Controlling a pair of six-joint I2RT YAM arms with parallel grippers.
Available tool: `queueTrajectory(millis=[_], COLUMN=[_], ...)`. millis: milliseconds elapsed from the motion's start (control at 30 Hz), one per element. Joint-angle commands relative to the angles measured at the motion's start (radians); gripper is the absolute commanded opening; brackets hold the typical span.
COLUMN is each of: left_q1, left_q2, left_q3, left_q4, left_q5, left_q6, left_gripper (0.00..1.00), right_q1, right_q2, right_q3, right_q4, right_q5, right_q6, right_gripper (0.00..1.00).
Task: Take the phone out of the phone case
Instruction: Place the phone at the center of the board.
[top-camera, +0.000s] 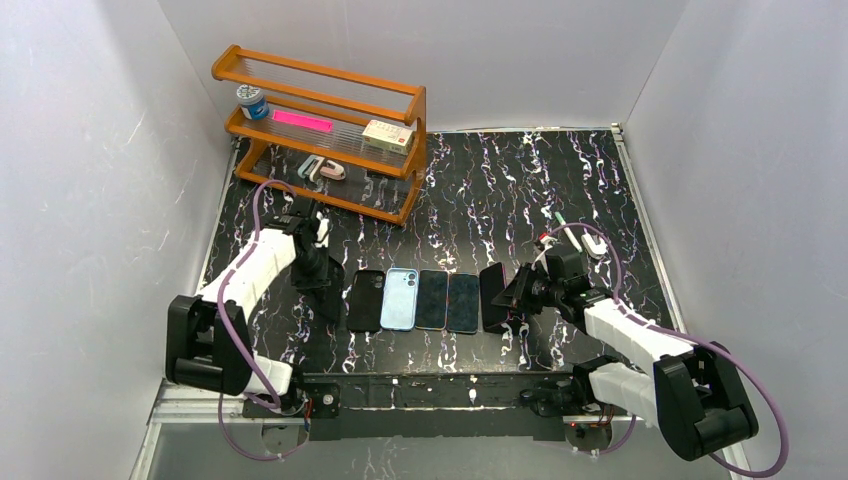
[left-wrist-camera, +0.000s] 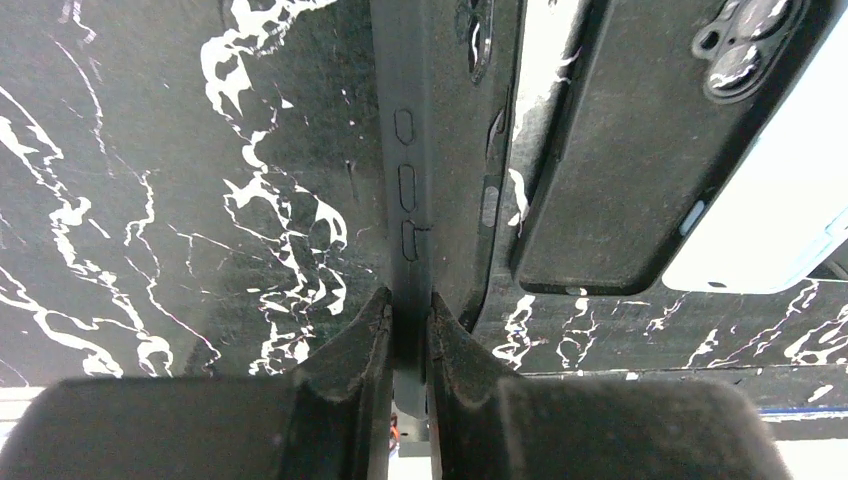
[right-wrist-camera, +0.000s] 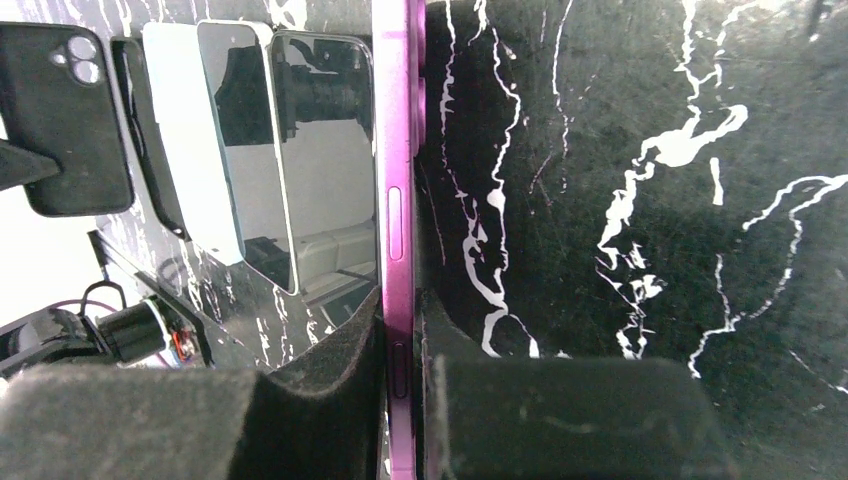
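L: left pincer (left-wrist-camera: 408, 330) clamped on black case (left-wrist-camera: 405, 150), held edge-on; I judge it emptied | R: right pincer (right-wrist-camera: 400, 335) pinching purple phone (right-wrist-camera: 398, 120) by its faces, upright beside spare handsets (top-camera: 447, 301) on surface (top-camera: 520, 180); kept well apart from case, I judge, for separate set-down

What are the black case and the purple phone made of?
The black case in the left hand looks like rubbery plastic: dull, matte, with moulded button bumps. The purple phone in the right hand is probably metal along its edge: smooth, with a satiny shine.
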Motion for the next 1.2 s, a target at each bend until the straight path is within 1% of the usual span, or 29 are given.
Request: queueTrajectory(millis=[0,133,200,367,467,533,633,700,800,867,900,1033,1133,1167], left_q1=[0.008,0.007,0.007,0.007,0.008,0.007,0.007,0.008,0.008,0.009,0.008,0.008,0.009,0.008], left_q2=[0.015,0.018,0.023,0.050,0.051,0.055,0.072,0.082,0.091,0.103,0.114,0.129,0.142,0.148], left_q3=[-0.023,-0.041,-0.050,-0.062,-0.063,-0.063,-0.058,-0.055,-0.051,-0.046,-0.042,-0.028,-0.023,-0.021], left_q4=[-0.042,-0.042,-0.035,-0.028,-0.030,-0.031,-0.034,-0.035,-0.032,-0.032,-0.035,-0.021,0.004,0.011], left_q5=[0.032,0.052,0.066,0.077,0.041,0.021,0.013,0.012,0.012,-0.013,-0.029,-0.036,-0.024,-0.023], left_q6=[0.006,0.004,0.003,-0.002,-0.014,-0.024,-0.032,-0.041,-0.053,-0.065,-0.072,-0.105,-0.125,-0.130], left_gripper=[0.10,0.12,0.15,0.23,0.33,0.43,0.48,0.53,0.61,0.69,0.73,0.87,0.94,0.95], right_q1=[-0.003,-0.003,-0.003,-0.002,-0.002,-0.002,-0.003,-0.002,-0.002,-0.003,-0.002,-0.002,-0.002,-0.002], right_q2=[0.017,0.019,0.025,0.047,0.052,0.052,0.048,0.047,0.046,0.045,0.045,0.046,0.042,0.042], right_q3=[-0.021,-0.035,-0.041,-0.046,-0.037,-0.027,-0.012,-0.003,0.014,0.032,0.041,0.069,0.074,0.074], right_q4=[0.067,0.060,0.061,0.066,0.018,-0.025,-0.060,-0.079,-0.119,-0.167,-0.188,-0.265,-0.283,-0.283], right_q5=[-0.061,-0.088,-0.104,-0.135,-0.109,-0.073,-0.036,-0.014,0.026,0.077,0.095,0.164,0.178,0.180], right_q6=[0.029,0.021,0.019,0.022,0.016,0.006,0.000,0.005,0.014,0.019,0.014,0.010,0.013,0.017], right_gripper=[0.02,0.05,0.07,0.17,0.28,0.36,0.43,0.50,0.57,0.60,0.64,0.71,0.79,0.91])
